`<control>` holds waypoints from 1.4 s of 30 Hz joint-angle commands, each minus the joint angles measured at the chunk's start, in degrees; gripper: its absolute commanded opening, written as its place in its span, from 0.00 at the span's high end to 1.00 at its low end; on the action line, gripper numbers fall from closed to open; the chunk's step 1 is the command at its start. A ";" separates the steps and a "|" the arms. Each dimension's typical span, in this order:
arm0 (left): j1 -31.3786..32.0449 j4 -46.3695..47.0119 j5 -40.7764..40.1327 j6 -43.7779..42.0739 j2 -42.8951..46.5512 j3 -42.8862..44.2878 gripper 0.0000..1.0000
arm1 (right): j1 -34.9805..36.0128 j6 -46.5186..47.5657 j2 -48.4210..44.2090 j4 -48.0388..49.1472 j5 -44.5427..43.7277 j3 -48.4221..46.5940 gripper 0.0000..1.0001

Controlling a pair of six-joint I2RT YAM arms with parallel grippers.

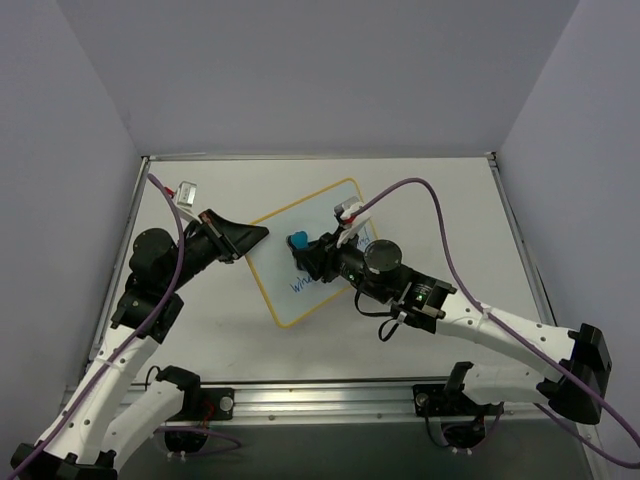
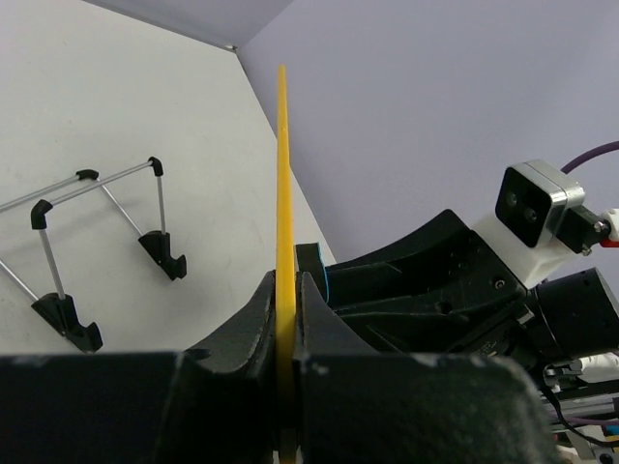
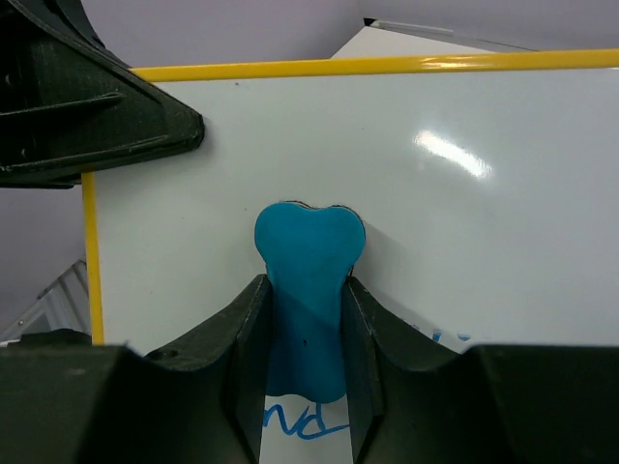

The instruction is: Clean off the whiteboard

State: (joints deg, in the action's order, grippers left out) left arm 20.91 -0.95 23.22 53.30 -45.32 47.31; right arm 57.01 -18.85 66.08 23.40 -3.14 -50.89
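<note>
**Left holds board, right presses eraser on it**

The whiteboard (image 1: 312, 215) sits mid-table, turned at an angle, with its yellow frame visible all round in the top view. Whether it lies flat or is tipped up off the table (image 1: 460, 215) I cannot tell.

The left gripper (image 1: 256, 235) is at the board's left corner. In the left wrist view its two black fingers (image 2: 253, 319) are clamped on the yellow edge (image 2: 282, 174), one on each face of the board.

The right gripper (image 1: 303, 250) reaches in from the right and is over the board's left-centre part. Its jaws are closed on a blue eraser (image 3: 308, 261), whose heart-shaped top sticks out past the fingertips. The eraser touches the white surface.

Blue handwriting (image 1: 308, 284) remains on the near part of the board, just near of the eraser. In the right wrist view a bit of it shows below the eraser (image 3: 302, 425). The far part of the board looks clean, with a glare spot. A purple cable (image 1: 440, 230) loops from the right wrist over the table's right side.
</note>
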 commanded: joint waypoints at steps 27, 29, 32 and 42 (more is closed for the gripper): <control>1.07 11.06 0.86 8.31 3.40 5.51 0.98 | 7.57 0.92 4.57 9.82 -9.51 2.47 1.00; 1.07 11.41 0.60 8.84 3.31 5.43 0.98 | 11.70 1.10 5.81 10.70 -10.83 1.68 1.00; 0.98 11.41 0.42 9.37 3.22 5.43 0.98 | 12.51 1.36 6.51 9.74 -11.80 0.88 1.00; 0.98 11.15 0.51 10.34 4.19 5.69 0.98 | -5.49 2.16 0.81 1.39 -11.28 7.47 1.00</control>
State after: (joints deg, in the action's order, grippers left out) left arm 20.91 -3.25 17.98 54.54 -44.01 47.72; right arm 57.47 -16.97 67.96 32.45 -11.99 -47.29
